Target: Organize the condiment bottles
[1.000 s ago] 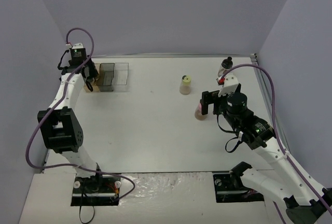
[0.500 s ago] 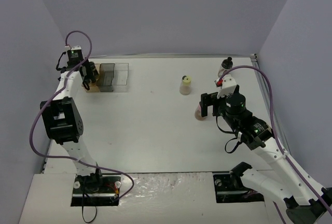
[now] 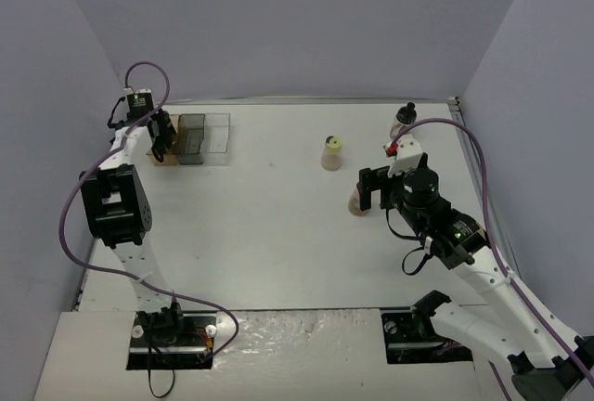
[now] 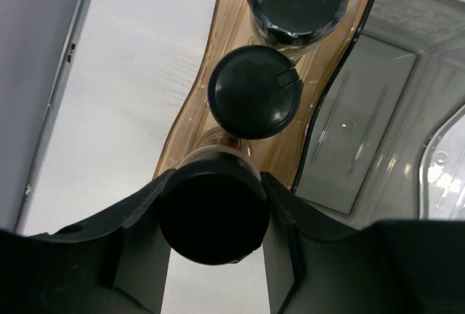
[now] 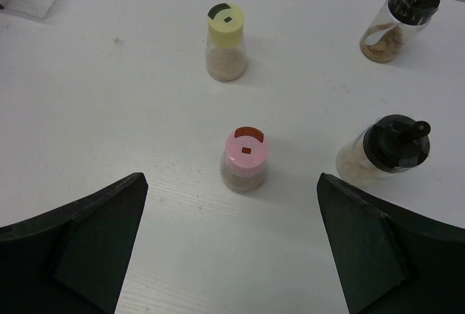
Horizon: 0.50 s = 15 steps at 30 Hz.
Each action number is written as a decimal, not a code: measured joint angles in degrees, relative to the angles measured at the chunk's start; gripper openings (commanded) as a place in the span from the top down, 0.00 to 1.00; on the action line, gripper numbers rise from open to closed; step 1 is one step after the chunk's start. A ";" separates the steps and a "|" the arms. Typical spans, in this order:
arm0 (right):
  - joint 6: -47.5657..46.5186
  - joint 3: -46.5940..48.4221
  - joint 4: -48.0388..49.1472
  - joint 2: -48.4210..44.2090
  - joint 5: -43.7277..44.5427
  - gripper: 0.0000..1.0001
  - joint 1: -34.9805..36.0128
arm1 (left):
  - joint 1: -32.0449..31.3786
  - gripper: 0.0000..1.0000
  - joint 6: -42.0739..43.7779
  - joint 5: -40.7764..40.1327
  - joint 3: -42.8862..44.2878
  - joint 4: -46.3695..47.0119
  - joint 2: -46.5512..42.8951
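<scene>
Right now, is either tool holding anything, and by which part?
The left tool is shut on a black-capped bottle, gripped by the sides of its cap, at the tray's brown section. The right tool is open and holds nothing.

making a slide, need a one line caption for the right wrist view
Open right gripper poised above the pink-capped bottle, with the yellow-capped bottle and two knob-capped bottles standing nearby.

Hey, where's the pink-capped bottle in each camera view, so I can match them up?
Top external: the pink-capped bottle stands right of centre on the table.
Left wrist: not in it.
Right wrist: near the middle of the picture.
Shared landmark: the yellow-capped bottle, above and slightly left of it in both.
</scene>
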 measured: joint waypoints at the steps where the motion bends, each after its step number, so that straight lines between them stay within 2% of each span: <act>1: -0.02 -0.04 0.04 0.00 0.00 0.00 0.00 | 0.00 0.79 0.00 0.00 0.00 -0.08 0.51; 8: 0.00 -0.50 0.37 0.11 0.00 0.00 0.00 | 0.00 0.47 -0.04 0.37 0.04 -0.15 2.55; 15: 0.00 -0.66 0.39 0.15 0.00 0.00 0.00 | 0.03 0.23 -0.42 0.44 0.58 -0.05 2.87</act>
